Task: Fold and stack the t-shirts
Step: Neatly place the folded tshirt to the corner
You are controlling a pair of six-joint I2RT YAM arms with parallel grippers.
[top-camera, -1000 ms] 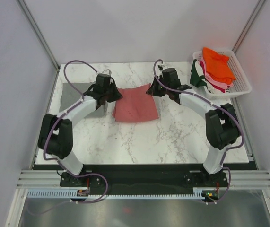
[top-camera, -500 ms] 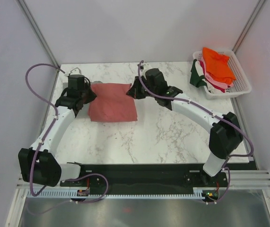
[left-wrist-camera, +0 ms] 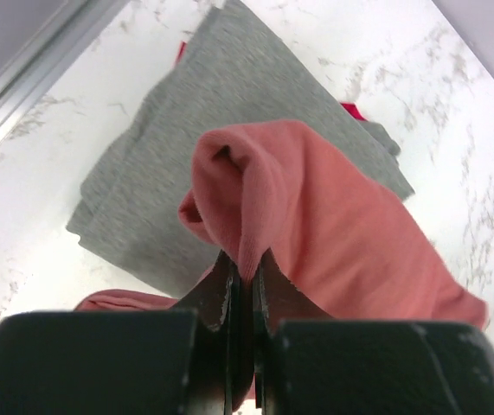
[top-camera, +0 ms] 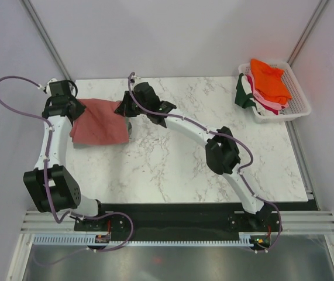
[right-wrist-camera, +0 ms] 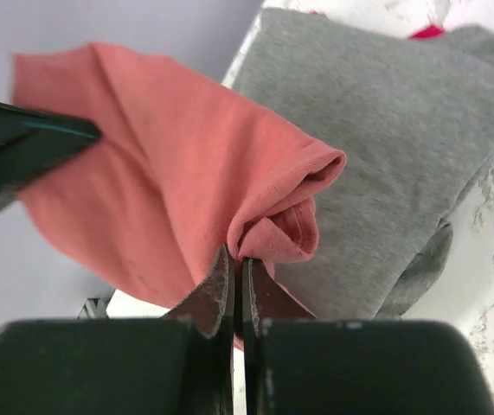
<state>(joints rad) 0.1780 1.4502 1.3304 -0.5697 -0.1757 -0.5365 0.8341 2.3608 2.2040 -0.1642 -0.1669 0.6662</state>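
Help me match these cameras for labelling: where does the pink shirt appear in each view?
Top view: pink shirt, far left of the marble table.
Left wrist: centre frame, pinched in the left end effector, above a grey shirt.
Right wrist: left of centre, pinched in the right end effector.
Shared landmark: the marble table, visible in all three.

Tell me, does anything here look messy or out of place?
Mainly the basket: a dark green tee droops over its rim toward the table. The salmon tee hangs bunched between the left claw and right claw, above the grey tee.
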